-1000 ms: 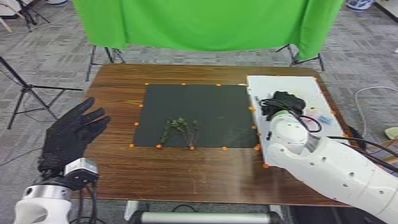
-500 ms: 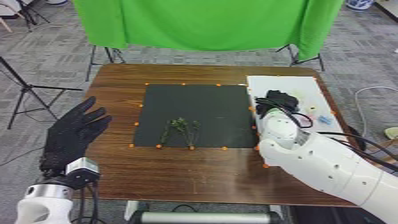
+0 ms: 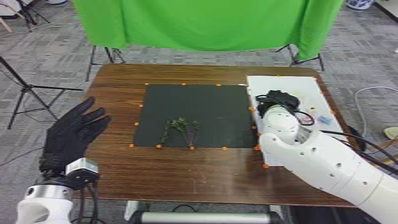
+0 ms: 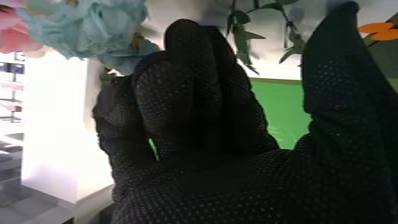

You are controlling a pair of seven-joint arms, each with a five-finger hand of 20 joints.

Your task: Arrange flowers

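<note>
- The right hand (image 4: 204, 185), gloved in black, has its fingers (image 4: 164, 95) extended and its thumb (image 4: 342, 70) well apart.
- A pale blue flower (image 4: 89, 27) is near the fingertips, just beside a pink flower (image 4: 9, 32).
- Leafy green stems (image 4: 242, 45) show between fingers and thumb (whether they touch the glove, I can't tell).
- Green cloth (image 4: 280, 105) shows behind.

a green cloth (image 3: 209, 25) hangs beyond the table (image 3: 178, 177) — black tripod (image 3: 28, 87) at left, on grey floor (image 3: 62, 42)
</note>
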